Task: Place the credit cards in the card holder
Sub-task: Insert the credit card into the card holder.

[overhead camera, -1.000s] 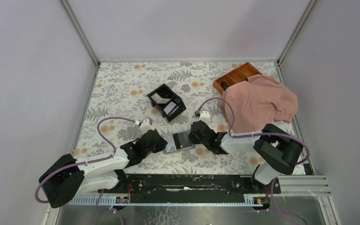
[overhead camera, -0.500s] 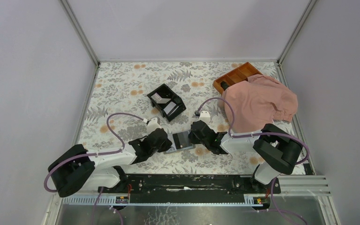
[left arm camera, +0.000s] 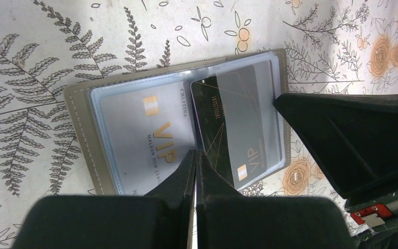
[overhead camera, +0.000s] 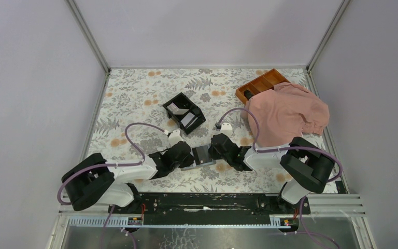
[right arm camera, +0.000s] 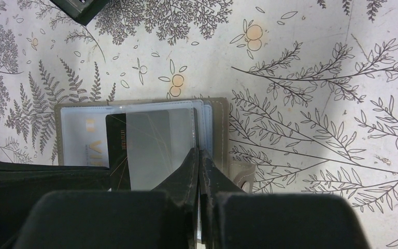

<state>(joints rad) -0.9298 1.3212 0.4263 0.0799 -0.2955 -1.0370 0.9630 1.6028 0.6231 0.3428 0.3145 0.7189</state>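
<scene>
Up close, left pincer [left arm camera: 196,158]: fingers together, no gap showing. Tips sit over the open card holder [left arm camera: 79,136], on the line where the silver card [left arm camera: 145,129] meets the black card [left arm camera: 207,124]. Whether the tips press on the plastic or hang just above it: cannot tell. The pincer's own body cuts off the holder's near edge and the lower end of the silver card.

Right pincer [right arm camera: 201,155]: fingers together too. Tips lie at the side edge of a clear sleeve [right arm camera: 160,140] that covers most of the black card. Pinching that leaf or only resting against it: not clear. In the left wrist view this pincer is a dark wedge whose point meets the holder's side edge.

Silver card lies in its pocket, gold VIP lettering readable through the plastic; smaller print too fine to read. Black card lies skewed, one end under the sleeve, the other bare; how far in, hard to judge.

From above, the holder is a small grey patch close to the near edge of the table [overhead camera: 134,93], midway along it. Both pincers crowd its ends; cards indistinguishable there.

Farther out, toward mid-table: a black box [overhead camera: 184,112] with pale cards [overhead camera: 187,120] in its two compartments; count uncertain. Far right corner: orange-brown tray [overhead camera: 263,82], partly buried under a pink cloth [overhead camera: 287,111].
</scene>
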